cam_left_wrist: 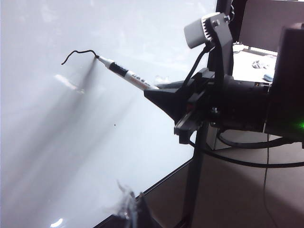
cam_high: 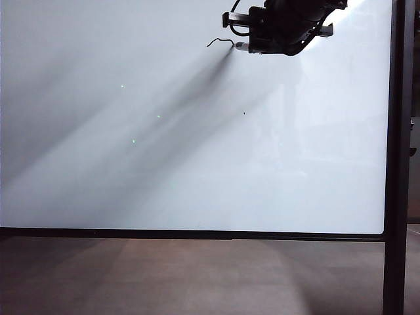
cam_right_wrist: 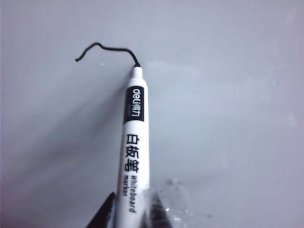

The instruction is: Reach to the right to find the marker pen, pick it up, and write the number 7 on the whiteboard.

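Right gripper, exterior view: the right gripper (cam_high: 252,46) hangs at the upper right of the whiteboard (cam_high: 197,164), clamped on the marker pen (cam_high: 241,46), whose tip meets the board.
Stroke, exterior view: a short wavy black line, the top of the number 7 (cam_high: 220,42), ends at the pen tip; the down stroke has just begun.
Speck, exterior view: a tiny black speck (cam_high: 244,113) sits lower on the board, apart from the line.
Right gripper, left wrist view: the right gripper (cam_left_wrist: 161,92) points at the board with fingers pinched on the rear of the marker pen (cam_left_wrist: 127,74); the pen slants toward the board, judged so the tip alone bears on the surface.
Line, left wrist view: the number 7 (cam_left_wrist: 78,53) so far is only its wavy top and the start of the down stroke, touching the tip.
Left gripper: only a blurred, clear-looking edge shows low in its own view; it is closed.
Right gripper, right wrist view: the dark fingers (cam_right_wrist: 102,216) close on the white barrel of the marker pen (cam_right_wrist: 134,137), well back from the nib, judged to keep the writing in sight.
Progress: top stroke looks complete; the long down stroke has just begun.
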`<action>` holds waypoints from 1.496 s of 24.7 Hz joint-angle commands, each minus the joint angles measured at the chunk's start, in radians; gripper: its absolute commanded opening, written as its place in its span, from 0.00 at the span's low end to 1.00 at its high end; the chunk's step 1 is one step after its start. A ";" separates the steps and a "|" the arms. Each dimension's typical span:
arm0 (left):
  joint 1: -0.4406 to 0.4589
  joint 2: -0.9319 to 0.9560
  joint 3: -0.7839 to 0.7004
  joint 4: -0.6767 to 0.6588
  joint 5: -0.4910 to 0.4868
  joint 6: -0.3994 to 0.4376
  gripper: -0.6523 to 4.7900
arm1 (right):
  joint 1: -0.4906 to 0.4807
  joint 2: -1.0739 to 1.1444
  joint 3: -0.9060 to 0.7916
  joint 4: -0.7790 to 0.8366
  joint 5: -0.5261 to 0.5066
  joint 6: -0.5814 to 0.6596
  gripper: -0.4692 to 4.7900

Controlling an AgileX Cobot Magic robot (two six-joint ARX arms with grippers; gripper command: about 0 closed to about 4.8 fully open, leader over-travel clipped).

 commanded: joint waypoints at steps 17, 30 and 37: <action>-0.001 -0.003 -0.001 0.012 0.007 -0.004 0.11 | -0.006 0.003 0.005 -0.179 -0.014 0.039 0.09; -0.001 -0.004 -0.001 0.013 0.006 -0.004 0.11 | -0.003 -0.023 0.006 -0.198 -0.019 0.039 0.09; -0.001 -0.005 -0.001 0.021 0.004 -0.004 0.11 | 0.013 -0.175 0.006 -0.218 -0.053 0.039 0.09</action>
